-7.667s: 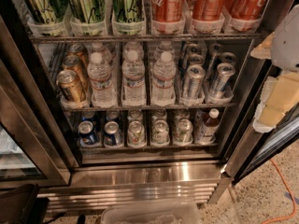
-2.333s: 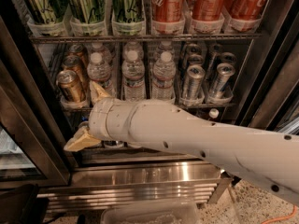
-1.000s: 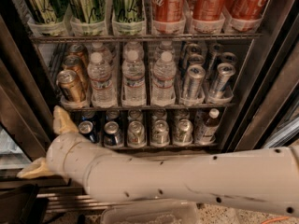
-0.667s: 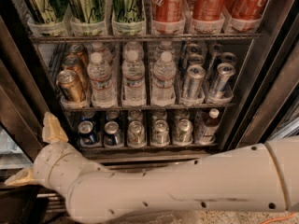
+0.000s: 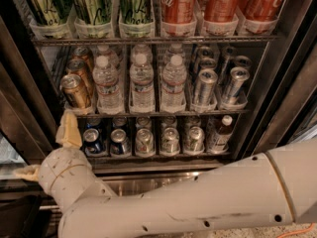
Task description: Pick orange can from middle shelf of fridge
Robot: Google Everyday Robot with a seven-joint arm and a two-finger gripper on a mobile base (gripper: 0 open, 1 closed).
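The gripper [image 5: 42,144] sat low at the fridge's [image 5: 278,86] front left corner, below the middle shelf [image 5: 148,114], its two tan fingers [image 5: 68,129] spread wide and holding nothing. One finger pointed up toward the shelf's left end and the other pointed left across the door frame. The orange can [image 5: 75,90] stood at the front left corner of the middle shelf, just above the raised finger and apart from it, with more such cans lined up behind it. Water bottles [image 5: 142,81] filled the lanes to its right, and silver cans [image 5: 204,86] stood toward the right edge. The arm [image 5: 198,202] crossed the foreground from the right, in front of the steel base [image 5: 148,182].
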